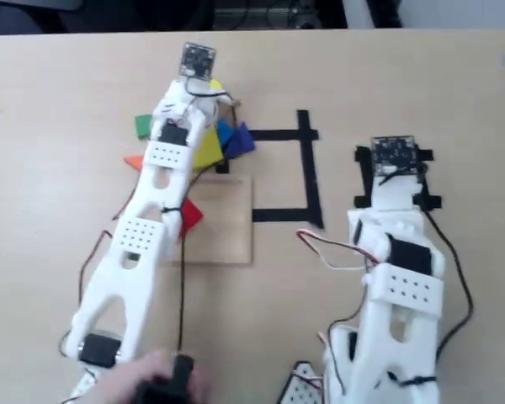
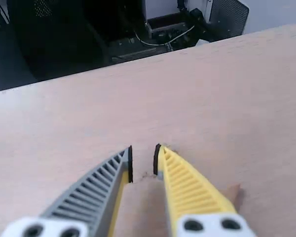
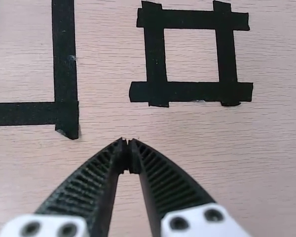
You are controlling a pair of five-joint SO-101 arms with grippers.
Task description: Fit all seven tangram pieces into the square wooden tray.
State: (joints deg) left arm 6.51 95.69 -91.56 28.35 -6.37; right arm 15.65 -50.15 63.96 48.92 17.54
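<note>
Patience helps now: my left claw (image 2: 143, 160), narrowly open with nothing surely held, should centre over the blue piece (image 1: 238, 139); right claw (image 3: 127, 143) rests closed, empty.

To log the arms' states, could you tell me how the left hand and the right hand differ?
The left hand has one grey finger and one yellow; the right hand has two black ones. The left hand's tips stand slightly apart; the right hand's touch. Both hang low over the table.

tangram pieces (image 1: 238, 140) lie behind the tray (image 1: 229, 229), taped outline (image 1: 307, 168) to its right.
</note>
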